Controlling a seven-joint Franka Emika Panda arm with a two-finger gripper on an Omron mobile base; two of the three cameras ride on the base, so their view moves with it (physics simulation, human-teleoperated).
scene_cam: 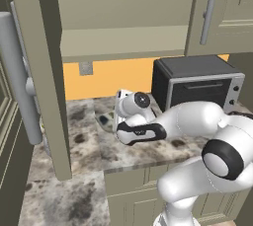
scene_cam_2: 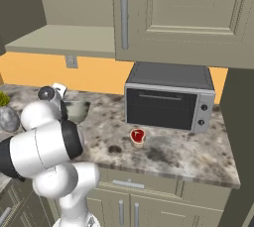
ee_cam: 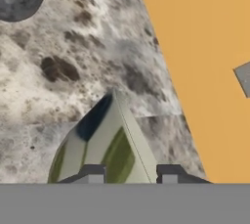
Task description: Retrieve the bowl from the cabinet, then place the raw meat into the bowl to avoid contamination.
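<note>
The bowl (scene_cam_2: 76, 110) sits low over the speckled stone counter (scene_cam_2: 163, 151), left of the toaster oven (scene_cam_2: 168, 99) and close to the orange back wall (scene_cam_2: 99, 72). In the hand view its rim wall (ee_cam: 110, 142) rises edge-on between the two dark fingertips (ee_cam: 93, 173), so the gripper (ee_cam: 131, 176) is closed narrow on that rim, one finger inside and one outside. Whether the bowl's foot is touching the counter or is just above it cannot be told.

As a judgement, the bowl looks like glazed ceramic: stiff, fairly heavy for a pinch at one edge, smooth enough to slip, and liable to chip if set down hard. A hold on the rim leaves its weight hanging to one side, so it may tilt or swing in the fingers; a slow, level lowering onto the counter would suit it best.

The raw meat (scene_cam_2: 138, 135) lies flat on the counter in front of the toaster oven, well apart from the bowl. It is probably soft, limp and slick, best pinched across its thin edge.

Above, the cabinet (scene_cam: 123, 37) stands open, its door (scene_cam: 37, 72) swung out to the left and its pale shelf bare. A small grey vase (scene_cam_2: 7, 118) with a green plant stands at the far left of the counter.
</note>
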